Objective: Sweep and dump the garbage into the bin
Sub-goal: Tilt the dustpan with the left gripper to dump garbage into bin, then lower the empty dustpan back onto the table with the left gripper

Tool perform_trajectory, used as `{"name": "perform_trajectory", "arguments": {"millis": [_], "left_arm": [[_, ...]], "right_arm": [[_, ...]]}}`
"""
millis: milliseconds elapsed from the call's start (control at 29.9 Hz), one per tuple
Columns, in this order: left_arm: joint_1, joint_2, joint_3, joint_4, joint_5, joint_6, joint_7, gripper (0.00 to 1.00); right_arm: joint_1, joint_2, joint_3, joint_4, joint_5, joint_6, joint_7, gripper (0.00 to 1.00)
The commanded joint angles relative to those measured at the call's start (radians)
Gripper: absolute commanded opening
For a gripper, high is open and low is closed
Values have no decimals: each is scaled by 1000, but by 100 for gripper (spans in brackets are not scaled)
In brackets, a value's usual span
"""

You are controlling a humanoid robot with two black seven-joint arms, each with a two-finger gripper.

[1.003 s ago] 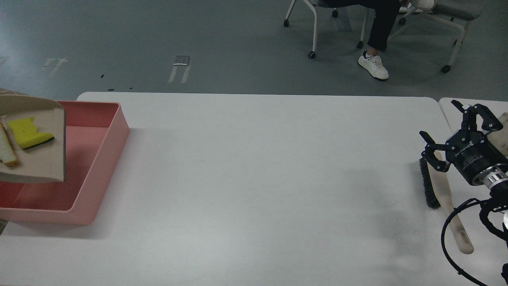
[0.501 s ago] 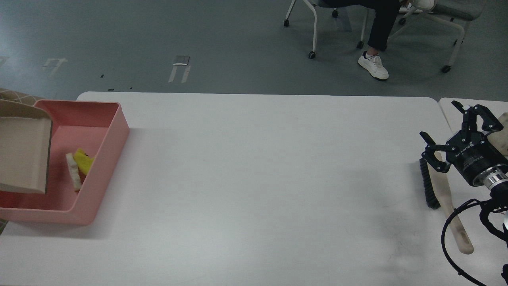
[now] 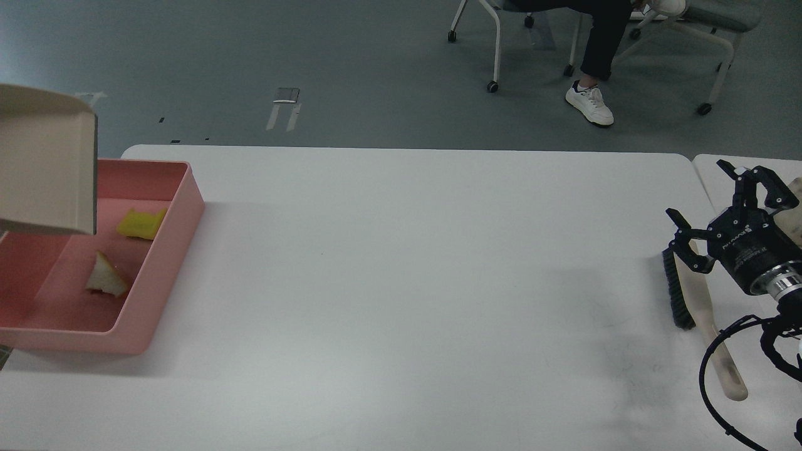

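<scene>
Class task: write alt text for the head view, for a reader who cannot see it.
A yellow sponge piece and a whitish strip lie inside a pink bin at the left end of a white table, with a beige dustpan raised above it. At right, the open right gripper hovers over a brush.

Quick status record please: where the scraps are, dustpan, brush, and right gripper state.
sponge piece: inside the pink tub, far part, by its right wall
crusty strip: inside the tub, nearer part
dustpan: raised over the tub's left side, no scraps visible on it
brush: lying on the white table, right edge
right gripper: open, holding nothing, above the brush
left gripper: not in view
</scene>
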State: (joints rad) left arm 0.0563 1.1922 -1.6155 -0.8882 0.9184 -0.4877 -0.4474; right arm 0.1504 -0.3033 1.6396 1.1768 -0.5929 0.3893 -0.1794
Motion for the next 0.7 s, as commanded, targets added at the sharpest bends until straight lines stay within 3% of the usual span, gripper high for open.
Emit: {"name": "perform_trajectory", "arguments": {"millis": [0,167,368,435,602,669], "left_arm": [[-12,15,0,-60,-105,-1,44,0],[-12,-3,-3,-173,-125,-1,96,0],[-36,-91,0,-325,-130,-1,216,0],[-52,-185,15,-400,-128,-1,284,0],[-136,-365,78,-455,-112,41,404,0],[-167,-416,118,-456,-110,70,420,0]], "right_arm": [[-12,0,23,1,1,31,0,100],[-8,3,54,-5,1,34,0,100],[11,4,57,-2,1,34,1,100],[32,4,58,-5,1,31,1,100],[73,4,62,-11,-1,25,1,100],[90,4,62,-11,-1,25,1,100]]}}
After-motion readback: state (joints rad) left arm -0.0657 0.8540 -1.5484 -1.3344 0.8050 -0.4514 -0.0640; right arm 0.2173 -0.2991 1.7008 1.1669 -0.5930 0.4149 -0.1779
